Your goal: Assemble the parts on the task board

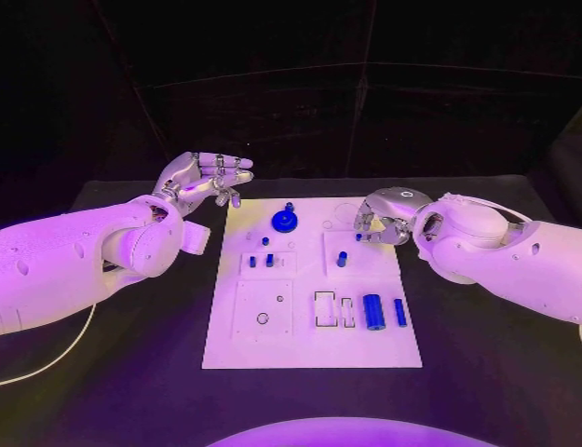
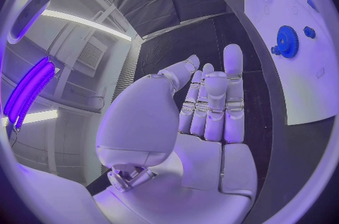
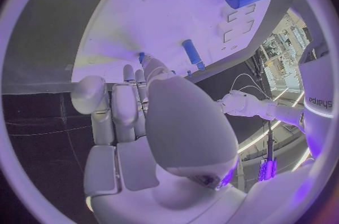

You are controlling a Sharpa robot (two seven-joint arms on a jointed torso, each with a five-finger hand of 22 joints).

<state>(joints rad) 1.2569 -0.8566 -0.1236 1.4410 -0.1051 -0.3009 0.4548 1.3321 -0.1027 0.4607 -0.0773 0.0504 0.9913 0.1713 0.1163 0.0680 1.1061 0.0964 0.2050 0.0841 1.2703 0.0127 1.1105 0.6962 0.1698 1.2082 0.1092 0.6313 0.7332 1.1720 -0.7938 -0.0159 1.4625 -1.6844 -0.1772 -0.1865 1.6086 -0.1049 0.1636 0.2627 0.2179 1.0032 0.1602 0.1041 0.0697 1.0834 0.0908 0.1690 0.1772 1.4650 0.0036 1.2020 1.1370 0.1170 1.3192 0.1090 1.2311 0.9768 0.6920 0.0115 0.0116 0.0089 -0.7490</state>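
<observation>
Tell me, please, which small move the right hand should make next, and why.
Probably lower the right hand a little onto the small blue part near it and pinch it. The hand hovers over the task board's upper right area and seems to hold nothing, though its fingertips are partly hidden. The left hand is open, beside the board.

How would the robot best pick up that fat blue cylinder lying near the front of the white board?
Probably from above, fingers pinching the round sides of the blue cylinder at its middle: it lies flat, with neighbouring parts close alongside.
</observation>
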